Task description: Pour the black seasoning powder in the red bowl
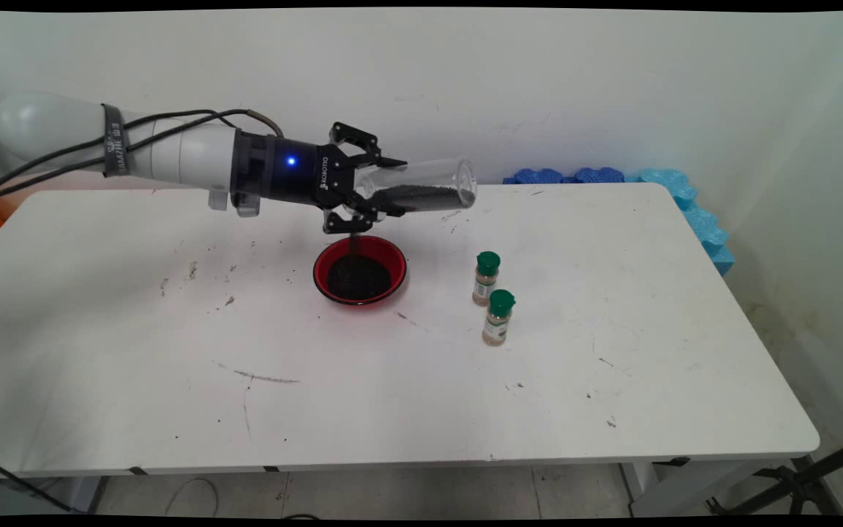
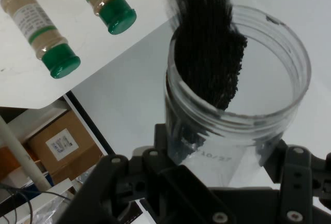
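clear plastic jar (image 1: pixel 421 187), glossy red bowl (image 1: pixel 360 271)

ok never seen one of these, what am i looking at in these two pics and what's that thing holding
It is a white robot arm ending in a black two-finger gripper. The wide picture comes from a fixed camera looking down across a white table. The close-up comes from a camera on the hand, looking along the gripper. The gripper is shut on a clear plastic jar, tipped on its side above a red bowl. Dark grains lie inside the jar, and a thin stream falls into the bowl, which already holds a dark pile. Right of the bowl stand two small spice bottles with green caps.
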